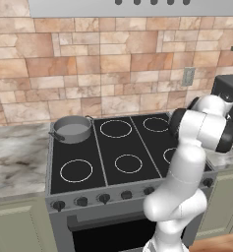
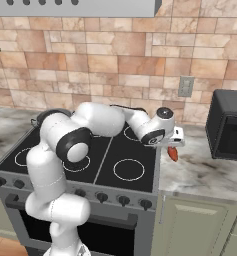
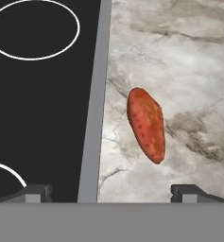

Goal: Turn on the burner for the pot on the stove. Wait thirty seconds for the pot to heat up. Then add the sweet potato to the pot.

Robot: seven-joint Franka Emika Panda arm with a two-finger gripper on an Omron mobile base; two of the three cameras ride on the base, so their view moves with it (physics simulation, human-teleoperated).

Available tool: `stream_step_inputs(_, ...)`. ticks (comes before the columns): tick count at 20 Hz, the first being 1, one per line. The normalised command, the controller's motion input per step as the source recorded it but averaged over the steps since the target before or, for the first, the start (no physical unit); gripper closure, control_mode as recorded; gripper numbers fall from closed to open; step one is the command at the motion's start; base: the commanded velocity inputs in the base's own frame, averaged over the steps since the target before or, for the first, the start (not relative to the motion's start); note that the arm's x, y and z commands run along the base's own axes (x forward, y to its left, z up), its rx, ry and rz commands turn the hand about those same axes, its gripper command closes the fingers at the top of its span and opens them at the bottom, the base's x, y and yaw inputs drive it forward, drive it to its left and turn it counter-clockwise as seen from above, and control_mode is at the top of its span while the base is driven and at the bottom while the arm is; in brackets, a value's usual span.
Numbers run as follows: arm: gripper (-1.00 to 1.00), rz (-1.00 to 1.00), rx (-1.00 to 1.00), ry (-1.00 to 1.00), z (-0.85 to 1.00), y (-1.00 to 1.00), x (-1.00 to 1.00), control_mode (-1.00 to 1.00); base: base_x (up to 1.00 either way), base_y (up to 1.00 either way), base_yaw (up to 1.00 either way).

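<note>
Sweet potato (image 3: 146,124) is seen lying on the marble counter (image 3: 189,71) just beside the stove (image 3: 92,118) | arm is stretched out past the stove's edge, gripper (image 3: 116,193) held above the counter | fingers spread wide, nothing held, sweet potato lying apart between them | pot (image 1: 72,129) is set on the stove's rear corner burner.

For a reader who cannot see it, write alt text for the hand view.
An orange-red sweet potato lies alone on the marbled grey counter, just right of the stove's steel edge. The open gripper's two dark tips rise at the bottom, above and clear of the vegetable. White burner rings mark the black cooktop at left.
</note>
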Motion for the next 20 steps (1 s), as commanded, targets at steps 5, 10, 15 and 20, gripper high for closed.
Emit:
stream_step_inputs(5, -1.00, 0.00, 0.00, -0.06, -0.14, 0.00, 0.13, -1.00, 0.00, 0.00, 0.00)
stream_step_inputs(10, -1.00, 0.00, 0.00, 0.00, -0.17, -0.06, 0.12, -1.00, 0.00, 0.00, 0.00)
stream_step_inputs(15, -1.00, 0.00, 0.00, 0.00, -0.17, -0.19, 0.13, -1.00, 0.00, 0.00, 0.00)
stream_step_inputs(20, -1.00, 0.00, 0.00, 0.00, -0.13, -0.13, 0.22, -1.00, 0.00, 0.00, 0.00)
